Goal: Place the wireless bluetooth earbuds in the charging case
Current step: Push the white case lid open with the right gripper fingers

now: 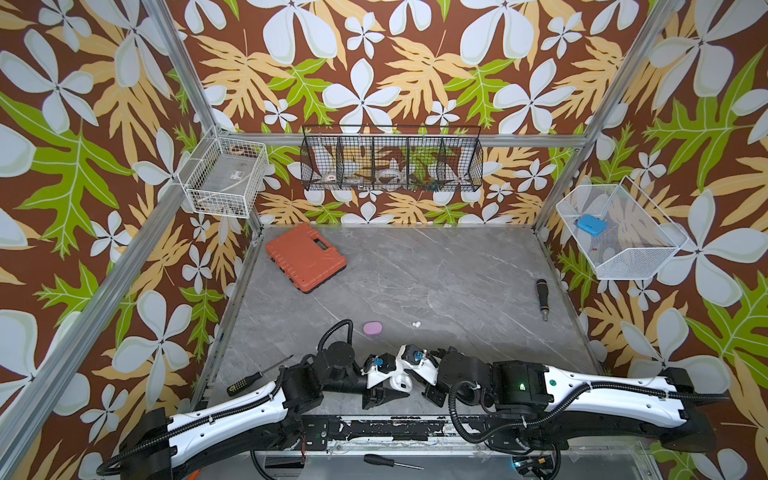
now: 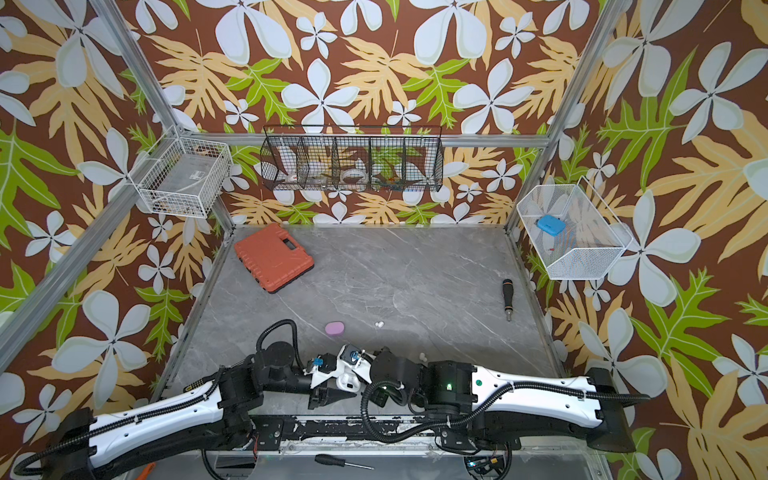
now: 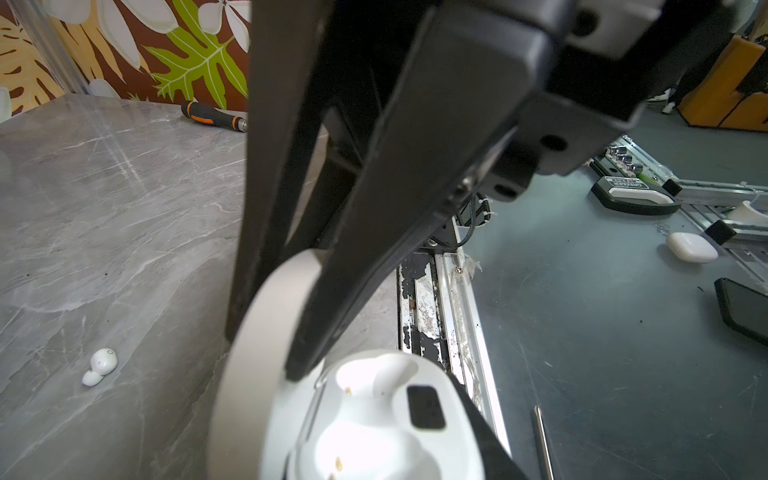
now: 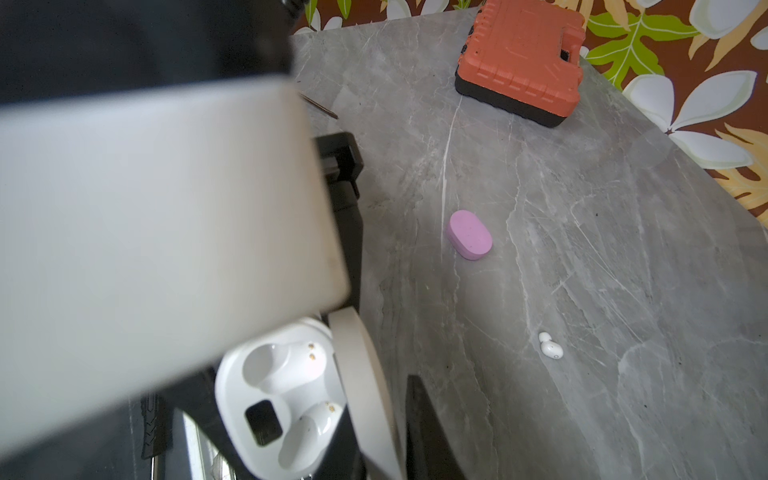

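Grips the open white pebble-shaped plastic charging case (image 4: 266, 374) by its base, left gripper (image 3: 266, 353) clamped, at the near edge. The right gripper (image 1: 430, 390) beside it is nearly together. Farther out on the grey marble table (image 1: 457, 270), right of the closed lilac pebble-shaped case (image 1: 372, 328): one tiny white rounded plastic earbud (image 1: 415, 323).

White-shelled arms, black joints.
Behind the tapered matte-black fingers (image 3: 365, 249), the left arm (image 1: 241, 415) and right arm (image 1: 602, 382) each carry a ribbed black cable (image 1: 453, 411) along the white shell; a green light (image 1: 521, 386) glows on the right one's black housing.
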`<state>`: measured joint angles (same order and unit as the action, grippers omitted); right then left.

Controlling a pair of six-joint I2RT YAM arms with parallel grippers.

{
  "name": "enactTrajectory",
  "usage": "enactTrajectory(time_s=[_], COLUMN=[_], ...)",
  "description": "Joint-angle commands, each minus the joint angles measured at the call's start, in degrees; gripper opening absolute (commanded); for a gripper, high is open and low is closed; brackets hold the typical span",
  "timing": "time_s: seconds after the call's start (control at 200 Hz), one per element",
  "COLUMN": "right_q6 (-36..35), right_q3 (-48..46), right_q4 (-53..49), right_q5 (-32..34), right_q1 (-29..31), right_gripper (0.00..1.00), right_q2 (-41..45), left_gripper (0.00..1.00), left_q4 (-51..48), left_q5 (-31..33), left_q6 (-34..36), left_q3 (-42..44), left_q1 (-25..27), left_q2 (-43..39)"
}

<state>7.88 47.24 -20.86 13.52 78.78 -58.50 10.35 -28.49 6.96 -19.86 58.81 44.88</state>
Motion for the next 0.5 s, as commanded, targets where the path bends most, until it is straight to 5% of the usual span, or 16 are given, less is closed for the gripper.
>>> enactTrajectory(time_s=[0.0, 0.32, 0.495], right_q6=[-0.3, -0.5, -0.6], right_q3=[-0.1, -0.2, -0.2], right_q4=[1.0, 1.0, 1.1], right_q5=[0.1, 0.6, 1.2], right_q1=[0.0, 0.0, 0.0], right_gripper=[0.15, 0.11, 0.09], right_q2=[0.1, 0.7, 0.9], left_gripper=[0.15, 0.42, 0.46], left_q4=[1.9, 2.3, 2.4], left_q5=[0.6, 1.6, 1.8], left_q6=[-0.6, -1.6, -1.8], left_q3=[0.1, 0.3, 0.3], left_q1=[-0.1, -0.1, -0.1], left_q2=[-0.1, -0.1, 0.0])
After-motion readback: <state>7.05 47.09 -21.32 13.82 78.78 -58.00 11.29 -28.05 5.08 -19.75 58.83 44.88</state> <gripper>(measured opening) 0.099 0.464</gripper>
